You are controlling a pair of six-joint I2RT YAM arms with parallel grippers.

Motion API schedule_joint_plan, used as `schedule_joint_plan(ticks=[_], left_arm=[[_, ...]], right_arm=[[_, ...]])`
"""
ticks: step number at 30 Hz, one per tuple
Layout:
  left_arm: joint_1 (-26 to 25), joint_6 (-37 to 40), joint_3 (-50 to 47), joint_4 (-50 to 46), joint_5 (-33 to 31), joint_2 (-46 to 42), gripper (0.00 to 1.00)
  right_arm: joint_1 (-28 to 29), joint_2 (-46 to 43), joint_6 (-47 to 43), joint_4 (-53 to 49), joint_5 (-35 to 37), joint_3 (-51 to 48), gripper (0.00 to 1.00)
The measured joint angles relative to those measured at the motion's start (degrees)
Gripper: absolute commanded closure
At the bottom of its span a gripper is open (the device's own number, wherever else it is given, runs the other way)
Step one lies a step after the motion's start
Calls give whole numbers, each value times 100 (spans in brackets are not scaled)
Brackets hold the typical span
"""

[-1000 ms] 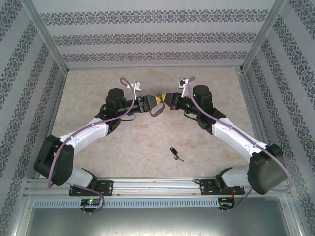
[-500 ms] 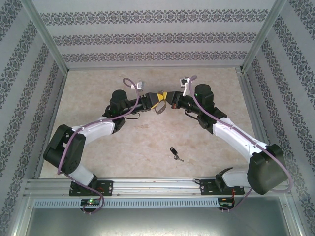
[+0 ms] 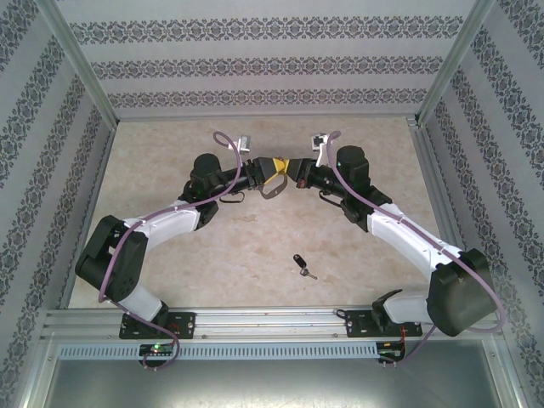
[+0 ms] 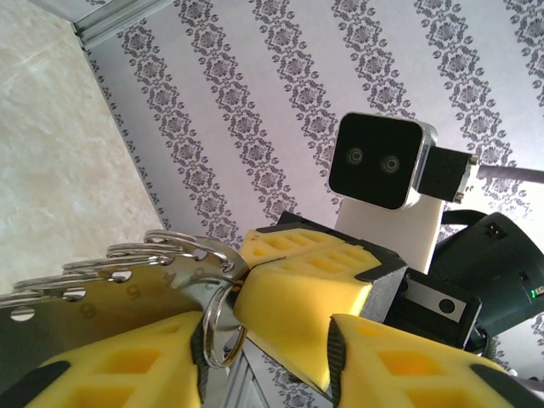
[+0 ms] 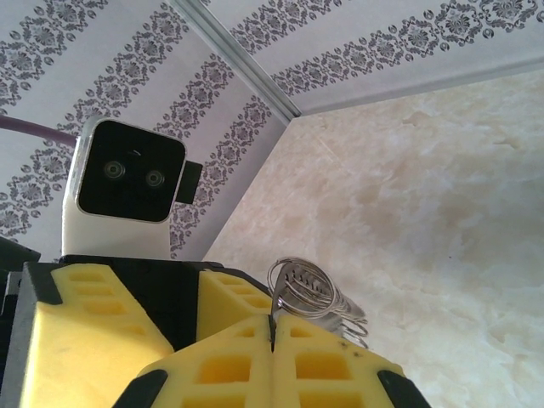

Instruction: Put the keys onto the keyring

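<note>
The keyring (image 3: 270,189) is a flat grey metal loop with small rings (image 5: 302,289) along one edge, held up in the air at the back middle of the table. My right gripper (image 5: 272,333) is shut on its end, its pads pressed together on the metal. My left gripper (image 4: 265,333) faces it head on, jaws apart. The keyring's plate (image 4: 93,302) lies along the left finger, and one ring (image 4: 217,327) and the right gripper's pads (image 4: 297,289) sit between the jaws. The key (image 3: 302,265), with a black head and a short silver blade, lies alone on the table near the front.
Both grippers (image 3: 280,170) meet tip to tip above the beige tabletop (image 3: 255,246). Patterned walls (image 3: 255,64) close in the back and both sides. An aluminium rail (image 3: 272,319) with the arm bases runs along the near edge.
My left arm has swung up and to the right, bringing its gripper onto the keyring's end, and its jaws have narrowed. The right gripper has stayed in place, still shut.
</note>
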Motion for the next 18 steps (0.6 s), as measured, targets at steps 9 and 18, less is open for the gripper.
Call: schedule_joint_plan(ticks=[9,18], left_arm=[[0,-105,0,94,-83,0,87],[-31,-173,13,140,-127,0,100]], right_arm=[[0,-44,-2,74,-17,-11,100],[-138,-212,-26,81,131,-125,72]])
